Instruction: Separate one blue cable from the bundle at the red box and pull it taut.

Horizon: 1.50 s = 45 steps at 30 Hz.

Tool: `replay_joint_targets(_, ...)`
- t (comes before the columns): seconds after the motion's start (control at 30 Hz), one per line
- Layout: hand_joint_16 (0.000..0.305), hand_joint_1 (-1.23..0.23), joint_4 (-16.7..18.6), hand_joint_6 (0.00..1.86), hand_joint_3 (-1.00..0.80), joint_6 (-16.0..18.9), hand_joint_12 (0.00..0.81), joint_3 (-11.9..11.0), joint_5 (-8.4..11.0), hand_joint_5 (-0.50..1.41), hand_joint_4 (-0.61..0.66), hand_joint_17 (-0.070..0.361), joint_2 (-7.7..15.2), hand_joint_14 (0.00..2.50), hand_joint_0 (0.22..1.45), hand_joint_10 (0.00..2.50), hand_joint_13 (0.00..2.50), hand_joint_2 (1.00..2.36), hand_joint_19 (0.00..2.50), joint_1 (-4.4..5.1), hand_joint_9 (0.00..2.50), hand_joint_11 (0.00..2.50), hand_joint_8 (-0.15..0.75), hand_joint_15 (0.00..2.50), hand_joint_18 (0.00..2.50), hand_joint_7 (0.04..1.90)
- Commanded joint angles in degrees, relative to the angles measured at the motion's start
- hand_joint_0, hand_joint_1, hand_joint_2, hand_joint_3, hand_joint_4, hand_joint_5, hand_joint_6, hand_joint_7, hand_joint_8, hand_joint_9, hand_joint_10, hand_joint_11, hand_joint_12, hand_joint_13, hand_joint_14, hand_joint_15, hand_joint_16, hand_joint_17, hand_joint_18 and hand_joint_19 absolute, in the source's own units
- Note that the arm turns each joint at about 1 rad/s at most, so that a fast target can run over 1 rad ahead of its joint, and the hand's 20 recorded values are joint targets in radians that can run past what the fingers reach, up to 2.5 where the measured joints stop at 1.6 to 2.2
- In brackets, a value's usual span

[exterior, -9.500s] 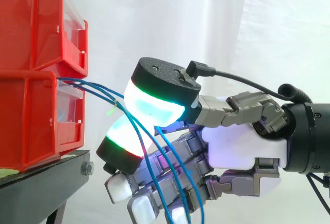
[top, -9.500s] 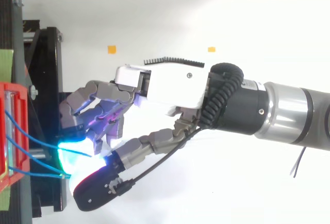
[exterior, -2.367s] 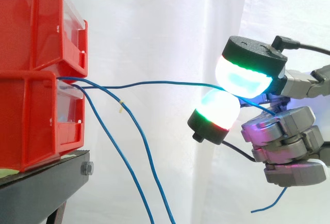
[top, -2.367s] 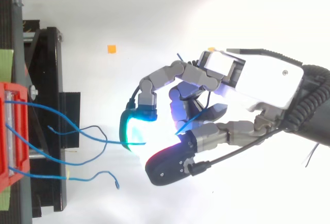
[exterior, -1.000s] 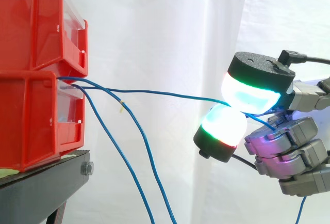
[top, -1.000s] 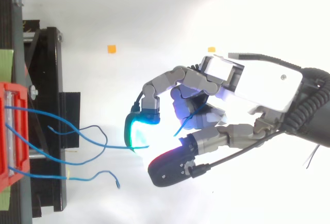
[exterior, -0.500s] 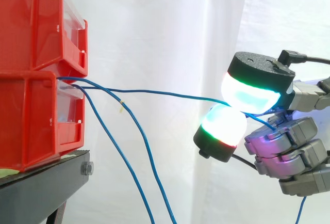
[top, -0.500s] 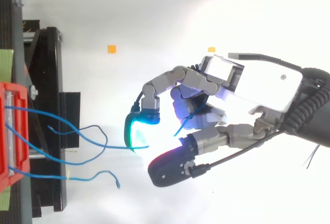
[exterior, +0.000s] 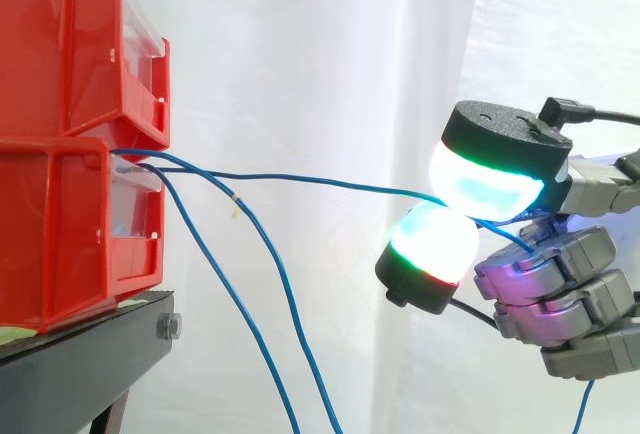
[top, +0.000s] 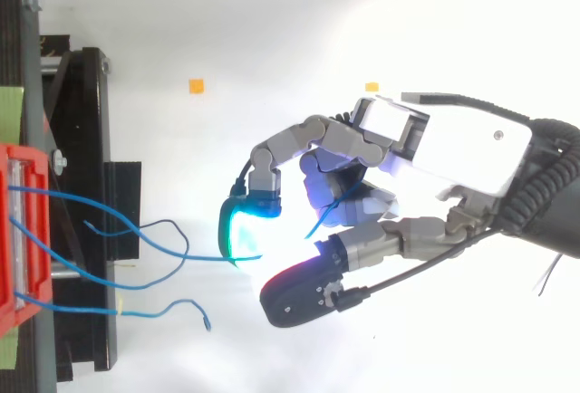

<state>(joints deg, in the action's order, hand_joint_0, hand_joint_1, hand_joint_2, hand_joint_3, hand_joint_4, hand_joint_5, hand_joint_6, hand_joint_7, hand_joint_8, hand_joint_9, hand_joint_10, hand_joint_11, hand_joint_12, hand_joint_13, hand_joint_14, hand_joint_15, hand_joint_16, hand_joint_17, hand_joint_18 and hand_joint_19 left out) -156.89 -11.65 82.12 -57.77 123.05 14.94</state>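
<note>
Blue cable (exterior: 330,182), unchanged from half a second ago in the side view, runs almost level and slightly slack from the lower red bin (exterior: 60,224) rightward to the robot hand (exterior: 560,274), which pinches it between two glowing pads (exterior: 485,179), and from the top it (top: 213,260) lies left to right, wavy, ending at the cyan pad.

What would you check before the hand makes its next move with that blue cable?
1. One cable alone in the hand: ok; a single blue cable runs to its pads.
2. Grip: ok; the two glowing pads pinch it.
3. Other cables free: ok; they hang down from the red box, apart from the hand.
4. Tautness: not ok; the top view shows the held cable curving.
5. Anchor inside the box: cannot tell; that end is hidden.
</note>
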Motion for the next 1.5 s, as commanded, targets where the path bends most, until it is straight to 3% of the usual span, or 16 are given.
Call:
replay_joint_targets(0.0,0.029,-0.78,0.0,0.9,-0.5,-0.04,0.339,-0.03,-0.06,-0.22,-0.06,0.065,0.0,2.5,0.83,2.49,0.74,1.0,1.73,0.0,0.66,1.41,0.297,1.49,1.44,0.98)
replay_joint_targets(1.47,0.03,-0.78,0.0,0.9,-0.5,-0.04,0.335,-0.03,-0.06,-0.22,-0.06,0.067,0.0,2.5,0.83,2.47,0.75,1.0,1.71,0.0,0.67,1.43,0.299,1.47,1.42,0.98)
